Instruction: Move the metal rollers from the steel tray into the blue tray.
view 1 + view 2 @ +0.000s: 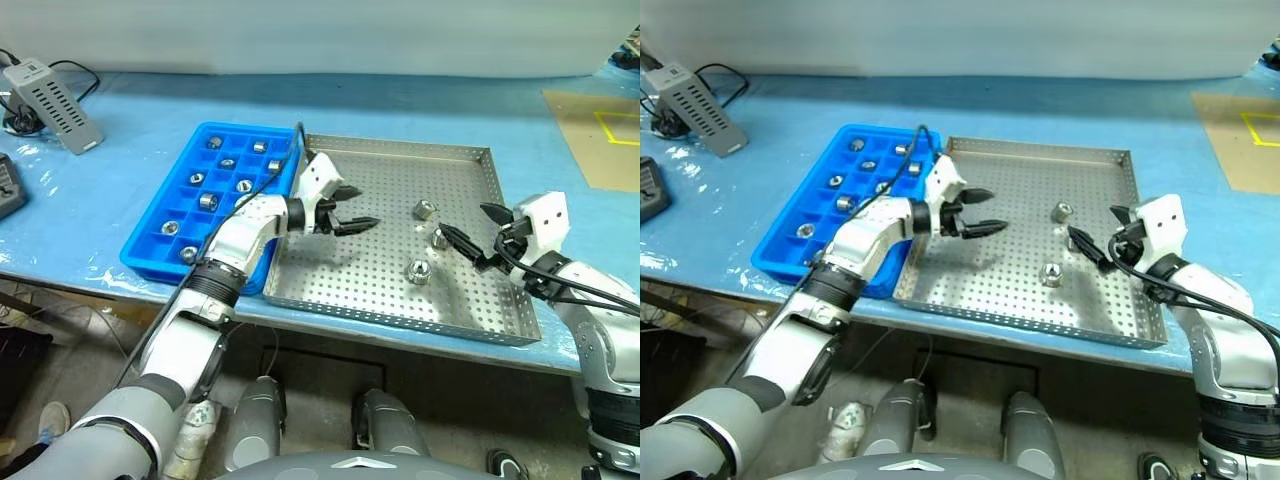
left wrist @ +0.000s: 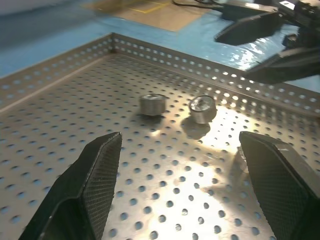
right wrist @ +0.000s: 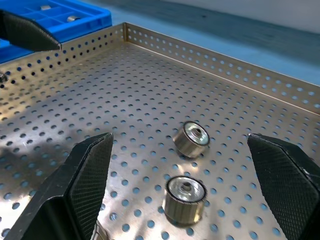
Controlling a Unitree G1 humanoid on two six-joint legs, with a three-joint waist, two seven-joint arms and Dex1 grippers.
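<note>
Blue sheeting covers the table [image 1: 420,100], and on it the steel tray [image 1: 400,150] sits with the blue tray [image 1: 160,262] touching its left rim.

Over the steel tray's left half hangs the left gripper [image 1: 352,208], fingers spread wide and holding nothing, pointing right across the perforated floor. At the tray's right side the right gripper [image 1: 470,232] hangs with its fingers also wide apart and empty, aimed toward the left.

Between the two grippers three metal rollers [image 1: 424,209] lie on the steel tray's right half: one far, one beside the right gripper's near finger, one nearer the front rim. They are short silver cylinders. The right wrist view shows two of them [image 3: 192,139] close up, each with a dark central hole and a bright ring face, one lying tilted, one upright; the left gripper's fingertip shows at that view's corner. The left wrist view shows two rollers [image 2: 202,108], one upright and one tilted, a third half hidden behind its finger, and the right gripper's black fingers [image 2: 252,27] beyond.

More rollers [image 1: 207,201] rest singly in the blue tray's square compartments; the left arm covers part of that tray's near right corner.
</note>
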